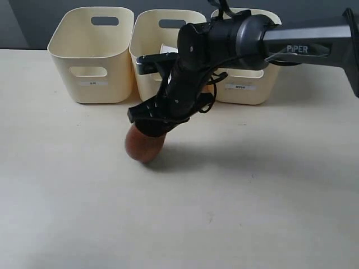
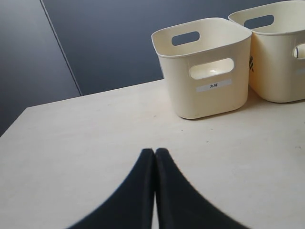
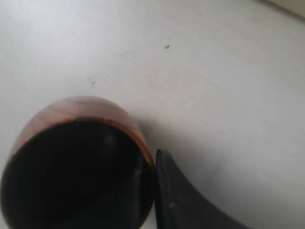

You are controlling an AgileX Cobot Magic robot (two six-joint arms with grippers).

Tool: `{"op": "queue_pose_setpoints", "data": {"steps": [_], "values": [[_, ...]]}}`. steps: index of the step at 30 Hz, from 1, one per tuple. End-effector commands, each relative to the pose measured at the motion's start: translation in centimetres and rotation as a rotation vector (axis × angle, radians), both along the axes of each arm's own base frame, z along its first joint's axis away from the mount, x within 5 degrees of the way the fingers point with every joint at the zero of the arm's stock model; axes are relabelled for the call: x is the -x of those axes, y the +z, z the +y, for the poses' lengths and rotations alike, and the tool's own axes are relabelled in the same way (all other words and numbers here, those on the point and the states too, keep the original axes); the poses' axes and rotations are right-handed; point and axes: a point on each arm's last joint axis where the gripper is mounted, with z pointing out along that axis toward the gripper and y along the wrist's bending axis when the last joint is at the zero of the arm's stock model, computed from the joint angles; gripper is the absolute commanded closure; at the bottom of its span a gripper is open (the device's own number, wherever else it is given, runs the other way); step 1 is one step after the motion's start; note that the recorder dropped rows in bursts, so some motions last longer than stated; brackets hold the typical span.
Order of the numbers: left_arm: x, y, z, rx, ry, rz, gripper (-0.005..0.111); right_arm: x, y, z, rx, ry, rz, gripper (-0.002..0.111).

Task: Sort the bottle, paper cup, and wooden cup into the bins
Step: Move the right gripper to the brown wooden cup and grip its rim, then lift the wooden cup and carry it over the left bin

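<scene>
The reddish-brown wooden cup (image 1: 143,147) leans tilted on the table, in front of the gap between the left and middle bins. My right gripper (image 1: 151,124) reaches across from the right and is shut on the cup's rim. In the right wrist view one finger (image 3: 176,195) presses the outside of the wooden cup (image 3: 81,109), and the other is lost in its dark inside; the right gripper (image 3: 151,164) pinches the wall. My left gripper (image 2: 155,152) is shut on nothing above bare table. The bottle is out of view, and part of the paper cup shows in the middle bin.
Three cream bins stand in a row at the back: the left bin (image 1: 92,53), the middle bin (image 1: 147,33) and the right bin (image 1: 249,92), the last two partly behind my right arm. The left wrist view shows a labelled bin (image 2: 205,71) and its neighbour (image 2: 281,52).
</scene>
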Motion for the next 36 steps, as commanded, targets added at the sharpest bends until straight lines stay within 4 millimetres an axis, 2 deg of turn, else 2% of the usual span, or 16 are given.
{"op": "queue_pose_setpoints", "data": {"steps": [1,3,6,8,12,17,20,27,32,36], "values": [[0.0,0.0,0.0,0.002,-0.003,-0.009,0.107,-0.1,0.1,-0.1,-0.001,0.005,-0.013,0.108],[0.0,0.0,0.0,0.002,-0.003,-0.009,0.107,-0.1,0.2,-0.1,-0.003,0.008,-0.015,0.108],[0.0,0.0,0.0,0.002,-0.003,-0.009,0.107,-0.1,1.4,0.1,-0.035,0.000,-0.020,0.108],[0.0,0.0,0.0,0.002,-0.003,-0.009,0.107,-0.1,2.9,0.4,-0.074,-0.008,-0.024,0.108],[0.0,0.0,0.0,0.002,-0.003,-0.009,0.107,0.2,8.1,1.6,-0.208,0.024,-0.122,0.108],[0.0,0.0,0.0,0.002,-0.003,-0.009,0.107,0.5,12.0,3.9,-0.329,0.060,-0.271,0.108],[0.0,0.0,0.0,0.002,-0.003,-0.009,0.107,0.3,13.7,5.0,-0.410,0.049,-0.378,0.108],[0.0,0.0,0.0,0.002,-0.003,-0.009,0.107,-0.9,15.8,5.1,-0.503,0.002,-0.516,0.108],[0.0,0.0,0.0,0.002,-0.003,-0.009,0.107,-1.7,15.4,5.5,-0.530,-0.023,-0.560,0.108],[0.0,0.0,0.0,0.002,-0.003,-0.009,0.107,-3.2,14.3,6.0,-0.524,-0.047,-0.561,0.108]]}}
